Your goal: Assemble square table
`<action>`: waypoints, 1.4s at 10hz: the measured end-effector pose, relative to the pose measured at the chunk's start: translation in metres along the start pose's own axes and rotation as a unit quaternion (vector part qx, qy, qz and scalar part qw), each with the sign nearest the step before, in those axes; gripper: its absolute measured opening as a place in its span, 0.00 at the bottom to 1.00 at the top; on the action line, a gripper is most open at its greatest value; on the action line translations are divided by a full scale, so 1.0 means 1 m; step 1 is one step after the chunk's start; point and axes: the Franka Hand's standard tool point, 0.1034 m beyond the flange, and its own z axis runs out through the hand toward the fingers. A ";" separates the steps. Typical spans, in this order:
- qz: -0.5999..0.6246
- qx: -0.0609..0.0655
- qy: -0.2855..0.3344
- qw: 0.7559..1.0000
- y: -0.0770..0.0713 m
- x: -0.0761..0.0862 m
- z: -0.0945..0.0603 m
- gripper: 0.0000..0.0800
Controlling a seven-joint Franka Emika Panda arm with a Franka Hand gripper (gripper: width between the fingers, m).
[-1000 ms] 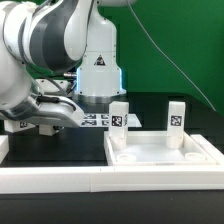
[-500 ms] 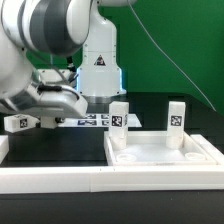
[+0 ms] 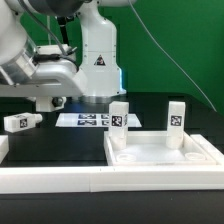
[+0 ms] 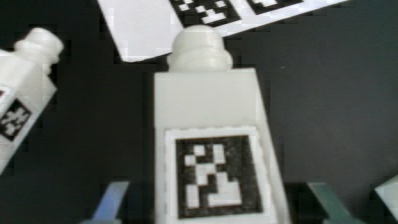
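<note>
The white square tabletop (image 3: 160, 150) lies at the front right of the exterior view, with two tagged legs (image 3: 119, 118) (image 3: 176, 116) standing upright in its far corners. Another white tagged leg (image 3: 22, 122) lies on the black table at the left. In the wrist view a white leg with a tag (image 4: 214, 120) lies lengthwise between my fingers (image 4: 118, 200). A second leg (image 4: 25, 85) lies beside it. My gripper (image 4: 222, 205) is closed on a leg; in the exterior view it (image 3: 55, 102) hangs just above the table at the left.
The marker board (image 3: 88, 120) lies flat behind the tabletop, and its edge shows in the wrist view (image 4: 214, 25). A long white rail (image 3: 60, 180) edges the front of the work surface. The robot base (image 3: 98, 70) stands at the back.
The arm has lifted, uncovering the leg lying at the left. The tabletop and its two upright legs have not moved.
</note>
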 end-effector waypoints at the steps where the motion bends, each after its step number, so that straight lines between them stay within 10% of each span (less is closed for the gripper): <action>1: 0.000 -0.001 0.006 1.000 0.000 0.002 0.000 0.36; 3: 0.002 0.002 0.007 1.000 0.002 0.005 0.003 0.36; 8: -0.020 -0.018 0.190 0.981 -0.053 0.020 -0.057 0.36; 12: -0.023 -0.037 0.348 0.937 -0.051 0.031 -0.065 0.36; 14: -0.038 -0.043 0.409 0.911 -0.074 0.034 -0.081 0.36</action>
